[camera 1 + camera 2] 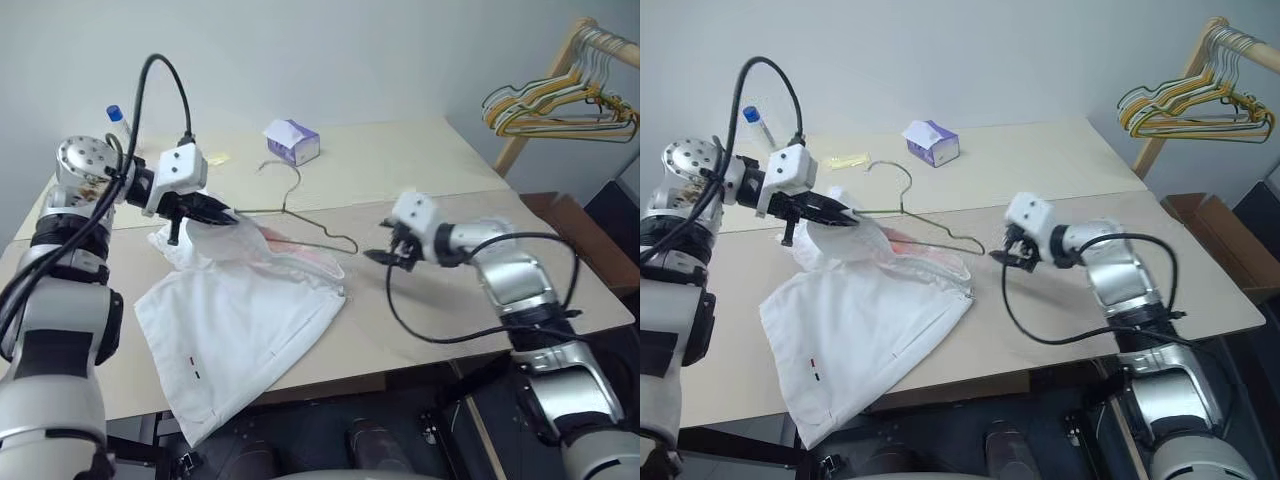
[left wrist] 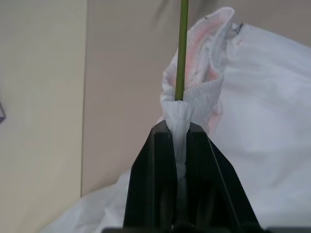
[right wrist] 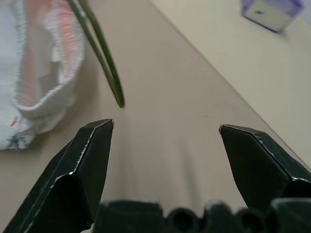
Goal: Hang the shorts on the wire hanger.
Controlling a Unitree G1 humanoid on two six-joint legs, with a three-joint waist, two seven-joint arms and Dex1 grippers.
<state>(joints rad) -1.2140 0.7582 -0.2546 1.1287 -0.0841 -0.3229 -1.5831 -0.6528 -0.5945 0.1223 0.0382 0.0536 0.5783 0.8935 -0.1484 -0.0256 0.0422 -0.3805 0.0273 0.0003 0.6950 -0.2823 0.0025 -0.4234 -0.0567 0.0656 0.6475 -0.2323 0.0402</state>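
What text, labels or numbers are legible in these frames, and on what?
None can be read.
Tissue box: purple and white print, too small to make out.
Shorts: small dark and red marks near the hem, too small to tell if they are letters.
Bottle: blue cap, no label readable.

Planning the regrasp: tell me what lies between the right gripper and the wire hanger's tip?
Bare tabletop between the open right gripper and the wire hanger, in the right wrist view.

Head stereo pair overlooks table (image 1: 420, 160); wrist cameras close along pincers, both catching shorts (image 2: 272, 97).
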